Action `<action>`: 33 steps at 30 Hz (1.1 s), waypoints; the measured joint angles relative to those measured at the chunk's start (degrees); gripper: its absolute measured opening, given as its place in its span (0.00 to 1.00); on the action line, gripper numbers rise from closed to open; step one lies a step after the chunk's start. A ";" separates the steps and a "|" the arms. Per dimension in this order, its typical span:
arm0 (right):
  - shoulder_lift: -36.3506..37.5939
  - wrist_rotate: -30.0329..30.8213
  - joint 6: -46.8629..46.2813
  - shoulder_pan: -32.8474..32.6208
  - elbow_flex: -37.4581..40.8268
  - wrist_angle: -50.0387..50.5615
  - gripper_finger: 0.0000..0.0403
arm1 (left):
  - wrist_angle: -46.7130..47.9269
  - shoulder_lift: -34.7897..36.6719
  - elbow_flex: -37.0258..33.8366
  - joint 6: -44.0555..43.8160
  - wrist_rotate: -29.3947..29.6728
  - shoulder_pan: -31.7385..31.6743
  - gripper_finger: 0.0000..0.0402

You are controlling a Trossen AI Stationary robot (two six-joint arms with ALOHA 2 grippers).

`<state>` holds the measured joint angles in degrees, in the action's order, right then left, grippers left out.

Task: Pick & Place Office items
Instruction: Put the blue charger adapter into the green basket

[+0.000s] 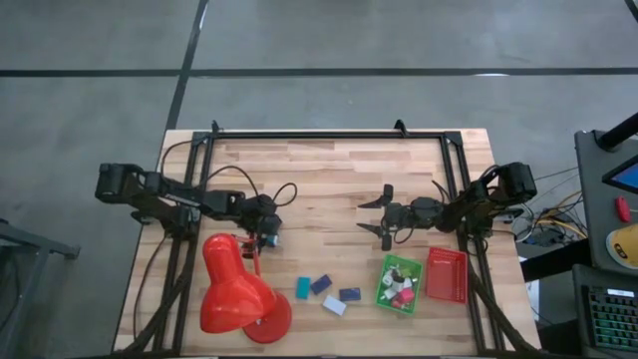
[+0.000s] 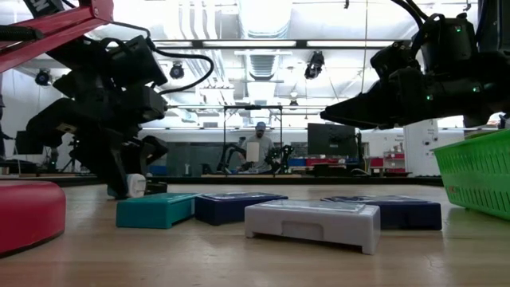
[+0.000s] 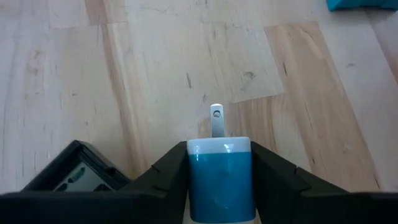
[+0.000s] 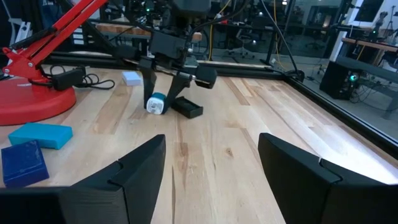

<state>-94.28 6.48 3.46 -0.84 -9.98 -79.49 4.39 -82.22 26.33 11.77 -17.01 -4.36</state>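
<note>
1. Now the left gripper (image 3: 219,186) is down at the wooden surface (image 1: 329,179), its jaws clamped on a small teal and white plug-like block (image 3: 219,177) with a metal prong sticking out ahead of the jaws.
2. Just beside those jaws lies a small black piece (image 4: 187,108) on the surface, and the red desk lamp (image 1: 237,289) stands close in front of the left gripper.
3. Meanwhile the right gripper (image 1: 384,214) hangs above the surface with its jaws apart and nothing between them.
4. Beyond the right jaws, toward the front edge, sits the green tray (image 1: 400,284), holding several small pieces in white, pink and black, with the red tray (image 1: 446,275) touching its far side.
5. Between the two grippers' reach, nearer the front edge, four loose pieces lie close together: a teal block (image 1: 303,287), a dark blue block (image 1: 320,284), another dark blue block (image 1: 350,295) and a white block (image 1: 334,305).
</note>
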 joint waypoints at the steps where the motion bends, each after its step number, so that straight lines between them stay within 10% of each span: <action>1: 0.00 0.00 0.00 0.02 0.00 0.00 0.63 | -0.35 -0.01 0.00 0.04 0.22 0.00 0.35; 33: 0.00 0.00 0.00 0.01 -0.02 -0.02 0.62 | -41.75 -6.51 2.30 3.79 -4.41 -1.99 0.36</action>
<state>-94.28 6.48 3.46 -0.83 -10.00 -79.50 -37.35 -88.74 28.63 15.56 -21.42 -6.35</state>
